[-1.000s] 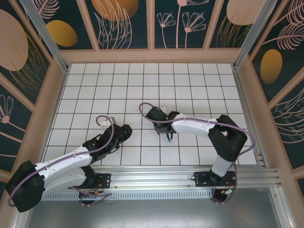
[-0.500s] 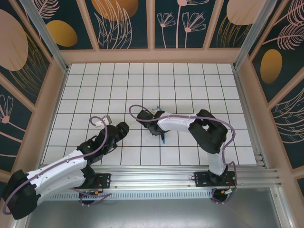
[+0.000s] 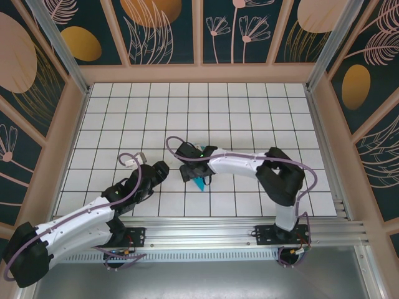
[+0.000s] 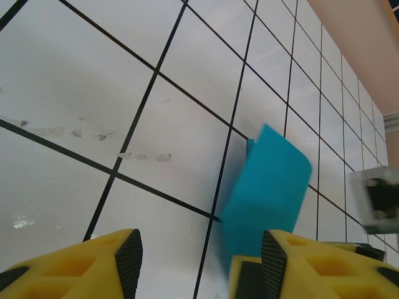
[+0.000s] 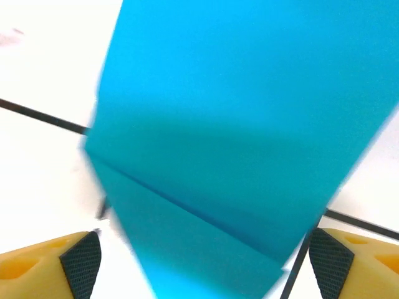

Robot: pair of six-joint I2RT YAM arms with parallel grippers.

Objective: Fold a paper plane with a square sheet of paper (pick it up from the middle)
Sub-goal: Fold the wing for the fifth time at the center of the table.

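right tool (image 5: 206, 261) wide; paper (image 5: 249, 112) seemingly loose

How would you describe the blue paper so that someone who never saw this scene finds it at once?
Start from the white tiled table with black grid lines. Near its middle, slightly toward the arms' bases, the right gripper points down with jaws open, and the paper is just under it. It is the one bright teal-blue thing on the white tiles, small, folded and creased.

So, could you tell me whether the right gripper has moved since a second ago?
Yes: against the black grid lines of the white tiled tabletop, the right gripper has shifted leftward, toward the left gripper.
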